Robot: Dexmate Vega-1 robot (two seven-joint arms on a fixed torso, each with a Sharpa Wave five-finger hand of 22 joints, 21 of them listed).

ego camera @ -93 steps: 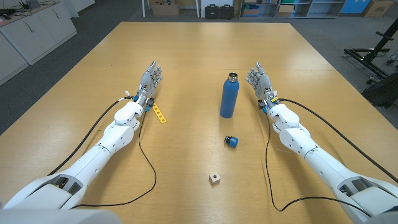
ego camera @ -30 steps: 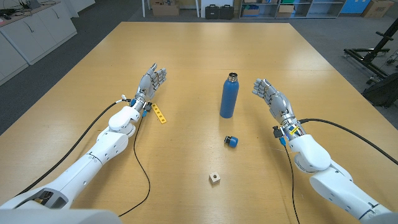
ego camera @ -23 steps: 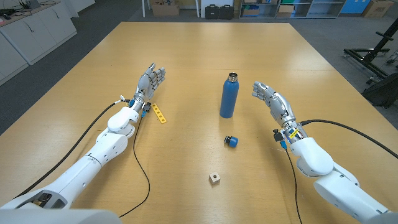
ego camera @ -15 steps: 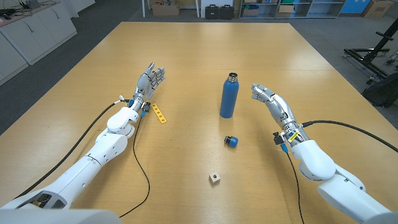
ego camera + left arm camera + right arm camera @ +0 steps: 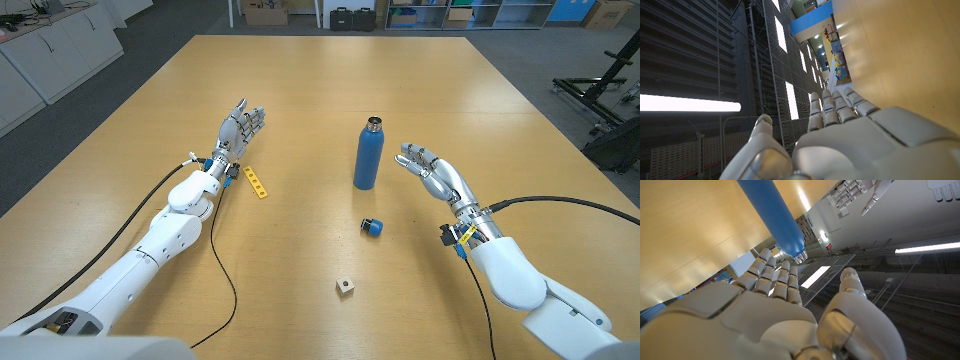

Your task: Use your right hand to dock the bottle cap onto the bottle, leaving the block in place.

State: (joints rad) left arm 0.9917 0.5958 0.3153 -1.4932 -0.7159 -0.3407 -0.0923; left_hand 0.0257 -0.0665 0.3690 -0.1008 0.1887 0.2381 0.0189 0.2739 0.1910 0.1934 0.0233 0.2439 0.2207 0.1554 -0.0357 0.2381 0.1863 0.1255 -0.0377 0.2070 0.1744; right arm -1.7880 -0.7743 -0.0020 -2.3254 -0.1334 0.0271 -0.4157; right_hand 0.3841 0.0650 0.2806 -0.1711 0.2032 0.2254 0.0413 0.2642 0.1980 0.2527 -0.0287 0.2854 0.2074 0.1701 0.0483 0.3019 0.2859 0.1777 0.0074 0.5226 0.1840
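Note:
A blue bottle (image 5: 368,154) with a bare metal neck stands upright at the table's middle; it is also in the right wrist view (image 5: 771,211). Its blue cap (image 5: 373,228) lies on the table in front of it. A small pale wooden block (image 5: 346,287) sits nearer the front edge. My right hand (image 5: 432,176) hovers to the right of the bottle, fingers spread and pointing toward it, holding nothing. My left hand (image 5: 237,131) stands open at the left, fingers reaching away from me, empty.
A yellow perforated strip (image 5: 258,182) lies just right of my left wrist. Black cables trail from both arms across the table (image 5: 300,90). Shelves and boxes (image 5: 268,14) stand beyond the far edge.
My right arm has drawn back toward me and swung its hand leftward, fingers now aimed at the bottle. The left hand has shifted slightly; bottle, cap and block have stayed put.

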